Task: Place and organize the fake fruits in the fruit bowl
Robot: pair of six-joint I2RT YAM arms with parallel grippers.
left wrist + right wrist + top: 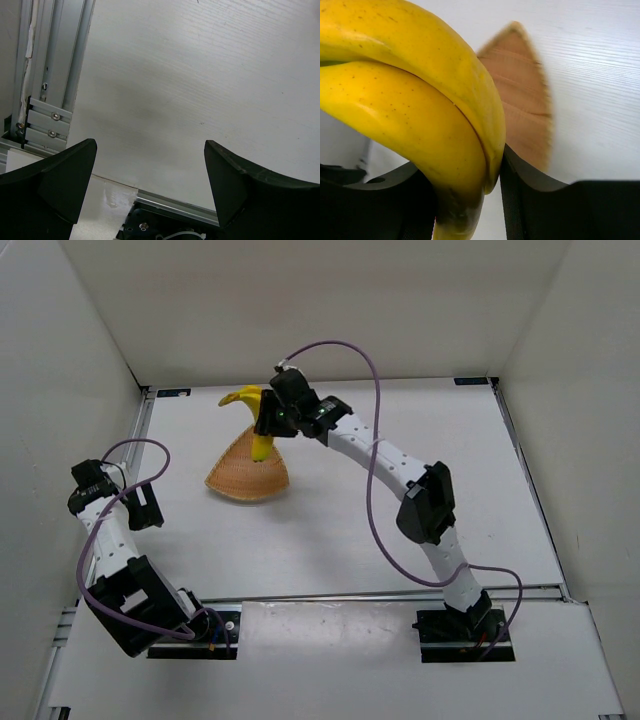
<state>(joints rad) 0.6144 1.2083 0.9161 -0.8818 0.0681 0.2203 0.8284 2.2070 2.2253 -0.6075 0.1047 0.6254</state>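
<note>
My right gripper (268, 424) is shut on the bunch of yellow bananas (254, 412) near its dark stem end and holds it above the far corner of the woven fruit bowl (245, 476). In the right wrist view the bananas (415, 105) fill the left and middle, pinched between the black fingers (520, 175), with the orange-tan bowl (522, 95) behind them. My left gripper (140, 505) is open and empty at the table's near left. In the left wrist view its fingers (240, 185) stand wide apart over bare table.
White walls enclose the table (400, 430) on three sides. An aluminium rail (55, 75) runs along the left edge and another along the near edge (330, 595). The right arm's purple cable (375, 390) loops above the table's middle.
</note>
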